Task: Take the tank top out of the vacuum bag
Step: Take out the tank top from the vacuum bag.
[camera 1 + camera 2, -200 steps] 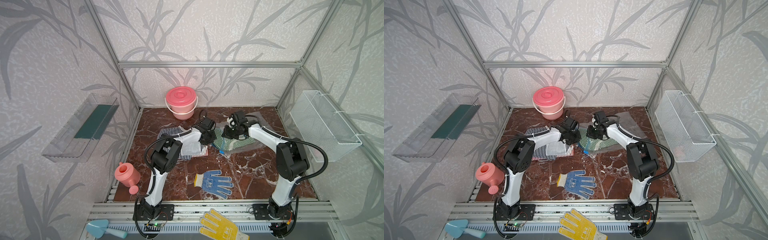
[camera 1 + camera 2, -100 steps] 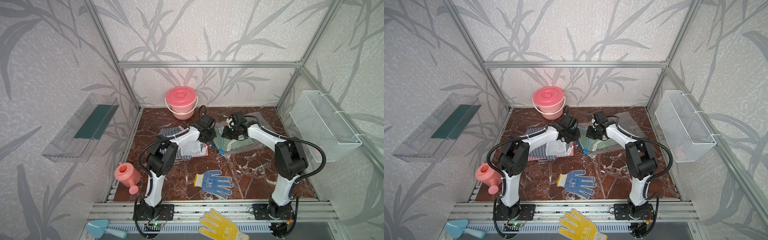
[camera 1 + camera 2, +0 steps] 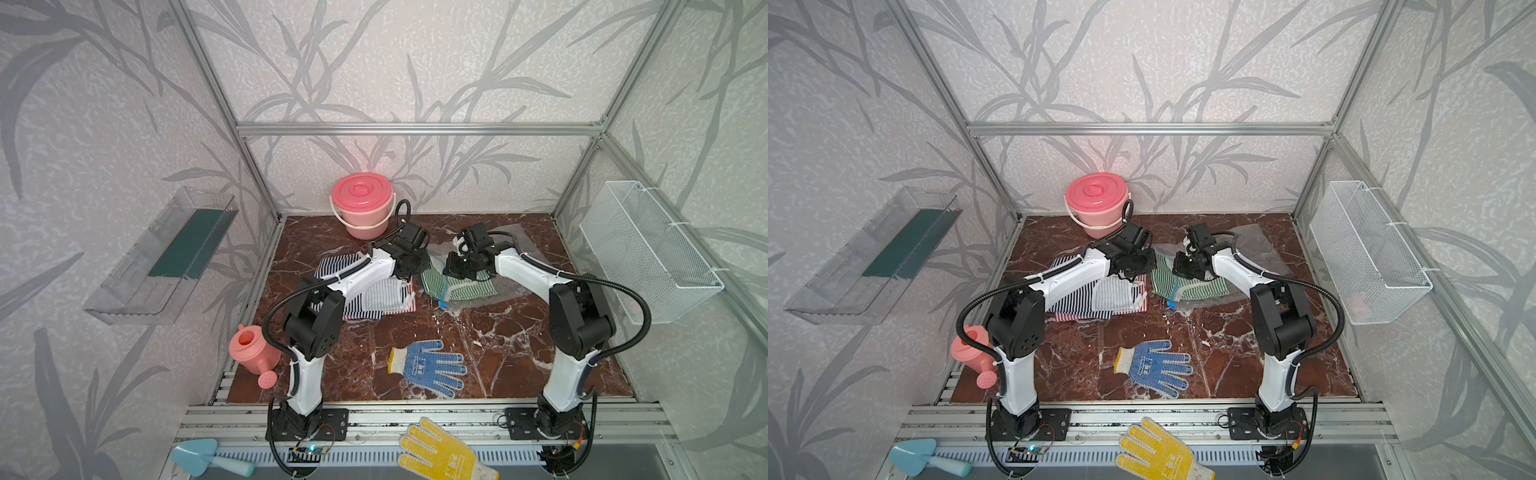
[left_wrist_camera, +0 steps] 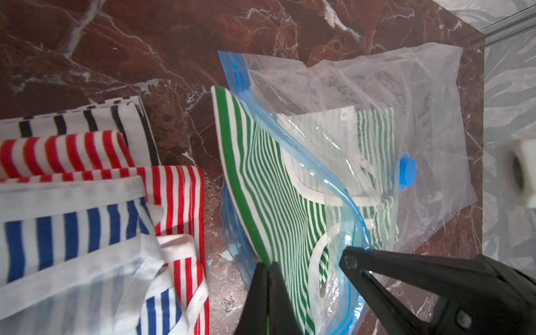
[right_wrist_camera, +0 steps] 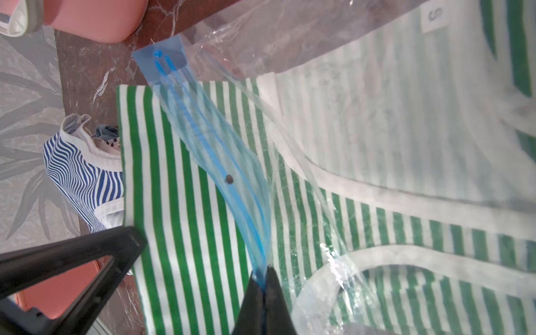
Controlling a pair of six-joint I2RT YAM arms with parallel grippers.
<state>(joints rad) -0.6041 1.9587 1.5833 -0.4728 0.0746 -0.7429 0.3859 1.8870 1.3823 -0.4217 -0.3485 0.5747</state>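
Marble tabletop point(image 3: 519, 345), red-brown, bears a stack of folded striped tops point(image 3: 382, 297), a pink lidded bucket point(image 3: 363, 203) at the back and a blue-dotted glove point(image 3: 430, 365) well apart toward the front. Just beside the stack lies the clear vacuum bag point(image 4: 406, 87). The green-and-white striped tank top point(image 4: 261, 185) sits half out of its mouth, hem outside, straps under plastic near the round blue valve cap point(image 4: 407, 171). The blue zip strip point(image 5: 220, 162) arches across the fabric. The left gripper point(image 4: 267, 266) is clamped on the exposed hem; the right gripper point(image 5: 262, 274), just beside it, pinches the zip strip.
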